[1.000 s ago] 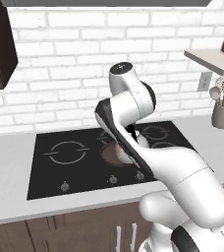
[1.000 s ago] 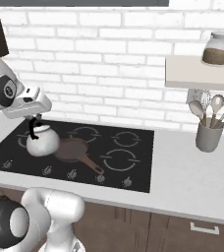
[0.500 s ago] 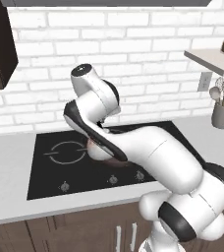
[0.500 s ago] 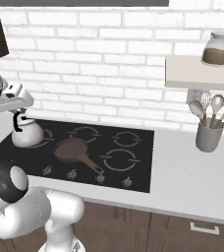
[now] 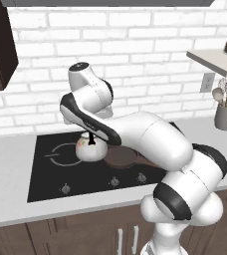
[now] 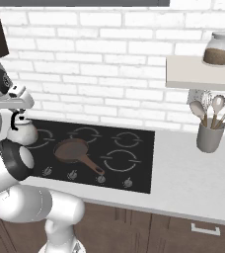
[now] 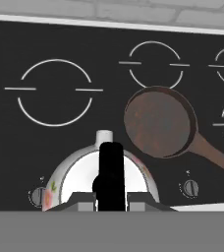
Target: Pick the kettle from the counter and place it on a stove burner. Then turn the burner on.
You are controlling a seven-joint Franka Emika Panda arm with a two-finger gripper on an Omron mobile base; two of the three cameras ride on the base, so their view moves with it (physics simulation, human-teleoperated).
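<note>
- The gripper (image 7: 110, 197) is clamped on the black handle of the kettle (image 7: 84, 179).
- In the left base view the kettle (image 5: 90, 149) sits above the black stove glass, just right of the large burner (image 5: 65, 153).
- The pan (image 7: 160, 123) lies just right of the kettle on the stove.
- The knobs (image 7: 190, 187) line the stove's front edge, near the counter (image 5: 11, 149).
</note>
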